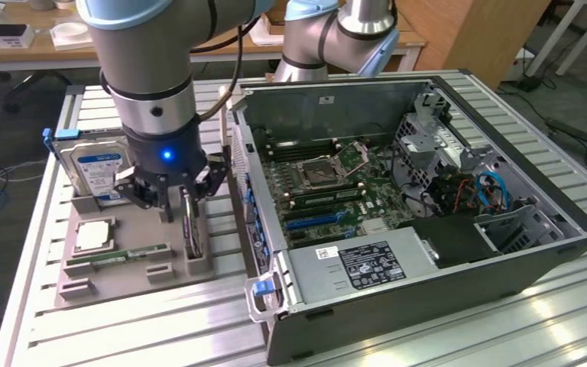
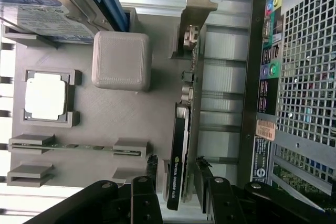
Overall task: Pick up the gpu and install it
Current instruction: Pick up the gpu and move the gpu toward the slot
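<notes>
Black pincer (image 2: 176, 163) fingers stand spread wide, one on each side of the gpu (image 2: 185, 124), flanking its end without pinching it. The gpu stands on edge in a slot of the grey tray (image 2: 131, 121), its metal bracket at the far end from the pincer. On the same tray are a grey block (image 2: 122, 60), a hard drive (image 2: 42, 9) standing upright, a processor (image 2: 46, 96) and a memory stick (image 2: 79, 147). An open computer case (image 1: 426, 298) sits just beside the tray, on the exterior view's right.
</notes>
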You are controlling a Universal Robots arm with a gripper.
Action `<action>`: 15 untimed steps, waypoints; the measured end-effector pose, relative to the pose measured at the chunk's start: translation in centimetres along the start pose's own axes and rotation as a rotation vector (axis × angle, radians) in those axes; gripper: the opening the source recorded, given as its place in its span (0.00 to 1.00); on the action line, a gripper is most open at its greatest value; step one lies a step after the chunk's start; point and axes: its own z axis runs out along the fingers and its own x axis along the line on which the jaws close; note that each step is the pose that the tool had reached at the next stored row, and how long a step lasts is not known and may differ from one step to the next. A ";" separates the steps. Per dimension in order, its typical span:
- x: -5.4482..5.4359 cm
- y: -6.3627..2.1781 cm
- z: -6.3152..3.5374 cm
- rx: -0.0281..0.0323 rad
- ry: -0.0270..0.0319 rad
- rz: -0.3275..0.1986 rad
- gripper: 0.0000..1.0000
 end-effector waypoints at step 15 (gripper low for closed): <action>-0.2 0.84 1.11 0.0000 0.0001 0.000 0.42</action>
